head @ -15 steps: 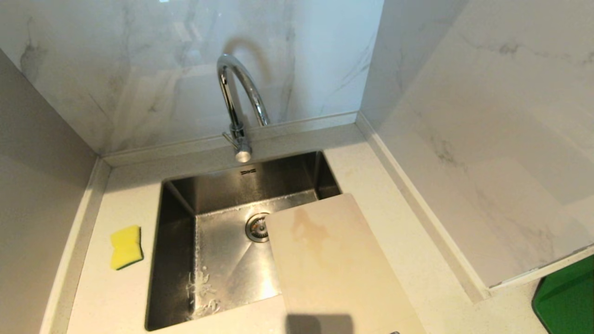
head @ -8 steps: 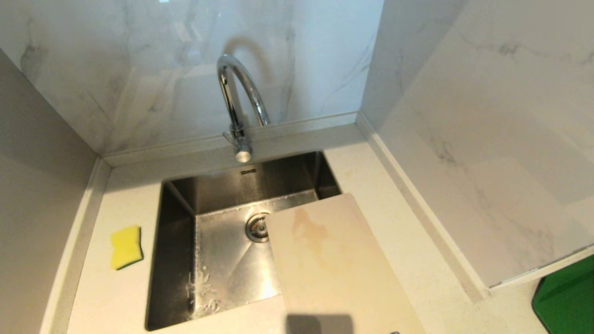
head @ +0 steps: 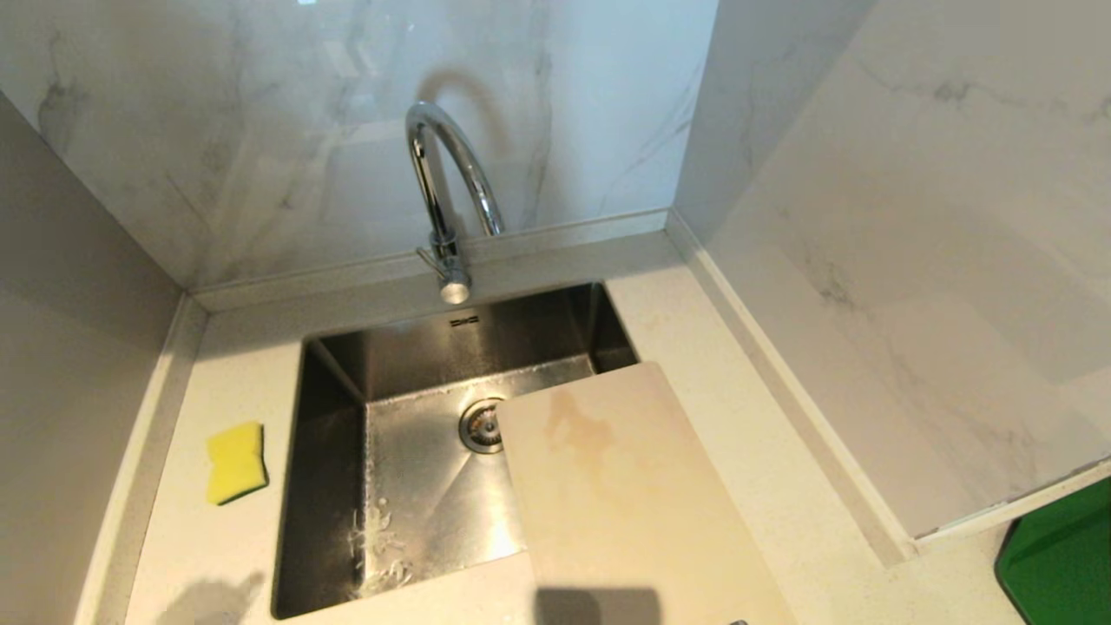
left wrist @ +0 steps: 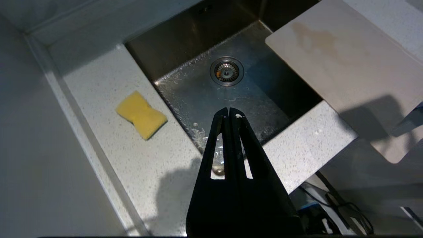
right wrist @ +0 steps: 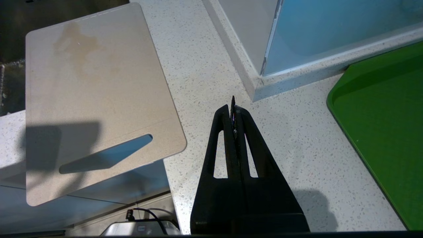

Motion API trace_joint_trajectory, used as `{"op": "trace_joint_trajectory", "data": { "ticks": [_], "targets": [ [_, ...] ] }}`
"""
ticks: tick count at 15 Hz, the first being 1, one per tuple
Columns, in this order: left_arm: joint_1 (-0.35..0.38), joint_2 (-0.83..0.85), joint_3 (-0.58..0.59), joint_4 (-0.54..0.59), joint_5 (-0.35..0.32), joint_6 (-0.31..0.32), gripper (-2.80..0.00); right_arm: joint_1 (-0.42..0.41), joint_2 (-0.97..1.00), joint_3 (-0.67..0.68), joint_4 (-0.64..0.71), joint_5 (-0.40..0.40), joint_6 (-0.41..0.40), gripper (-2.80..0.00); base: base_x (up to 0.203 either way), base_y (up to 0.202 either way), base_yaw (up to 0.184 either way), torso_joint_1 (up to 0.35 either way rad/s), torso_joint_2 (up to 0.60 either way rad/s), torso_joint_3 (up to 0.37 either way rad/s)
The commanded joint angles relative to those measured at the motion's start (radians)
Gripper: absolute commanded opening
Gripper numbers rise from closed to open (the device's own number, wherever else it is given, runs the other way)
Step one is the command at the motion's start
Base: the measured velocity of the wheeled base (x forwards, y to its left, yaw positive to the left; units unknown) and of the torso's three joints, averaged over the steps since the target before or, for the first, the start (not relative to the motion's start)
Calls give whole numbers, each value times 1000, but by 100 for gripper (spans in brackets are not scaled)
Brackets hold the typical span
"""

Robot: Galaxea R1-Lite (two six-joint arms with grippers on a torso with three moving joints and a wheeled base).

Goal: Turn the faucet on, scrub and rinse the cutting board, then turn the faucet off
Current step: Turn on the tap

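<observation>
The chrome faucet [head: 443, 191] stands behind the steel sink [head: 330, 486], and no water runs from it. The cream cutting board [head: 625, 495], with a brownish stain, lies flat over the sink's right front corner and the counter. Its slot handle end sticks out past the counter's front edge. My left gripper [left wrist: 229, 112] is shut and empty above the sink's near edge, with the board [left wrist: 347, 72] off to one side. My right gripper [right wrist: 233, 107] is shut above the counter beside the board [right wrist: 96, 92]. Neither gripper shows in the head view.
A yellow sponge [head: 235, 463] lies on the counter left of the sink and shows in the left wrist view too [left wrist: 141, 114]. The drain [head: 480, 425] sits in the sink floor. Marble walls close in at the back and right. A green tray [right wrist: 380, 132] lies at the far right.
A shadow has appeared on the counter at the lower left of the head view, near the front edge. The faucet, board and sponge have not moved.
</observation>
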Motion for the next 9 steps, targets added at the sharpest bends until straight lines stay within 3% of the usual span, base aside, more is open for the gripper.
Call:
{"op": "trace_joint_trajectory", "data": {
  "ticks": [1,9],
  "targets": [
    [-4,301,-141,-7,-10,-16,-280,0,-2,2,0,0,0,-280,0,0,0,0,0,0],
    [-72,854,-557,-38,-18,-83,-280,-1,-2,2,0,0,0,-280,0,0,0,0,0,0]
  ]
}}
